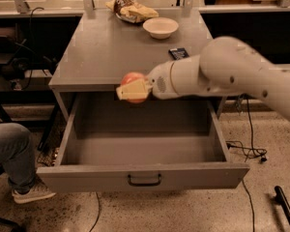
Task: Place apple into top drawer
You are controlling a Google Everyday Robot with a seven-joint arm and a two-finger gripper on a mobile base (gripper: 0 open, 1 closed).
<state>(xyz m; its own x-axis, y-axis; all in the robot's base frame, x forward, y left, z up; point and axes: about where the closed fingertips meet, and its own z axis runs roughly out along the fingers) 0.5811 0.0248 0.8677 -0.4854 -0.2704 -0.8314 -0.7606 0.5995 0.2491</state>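
Note:
The apple is orange-red and round, held between the cream fingers of my gripper. The gripper is shut on it, at the end of the thick white arm that comes in from the right. It holds the apple in the air just past the cabinet top's front edge, above the back of the open top drawer. The drawer is pulled far out, grey and deep, with a dark bar handle at the centre of its front panel. Its inside shows nothing in it.
On the grey cabinet top stand a white bowl, a yellow-brown snack bag and a small dark flat object. A seated person's leg and shoe are at the left of the drawer. Cables lie on the floor at right.

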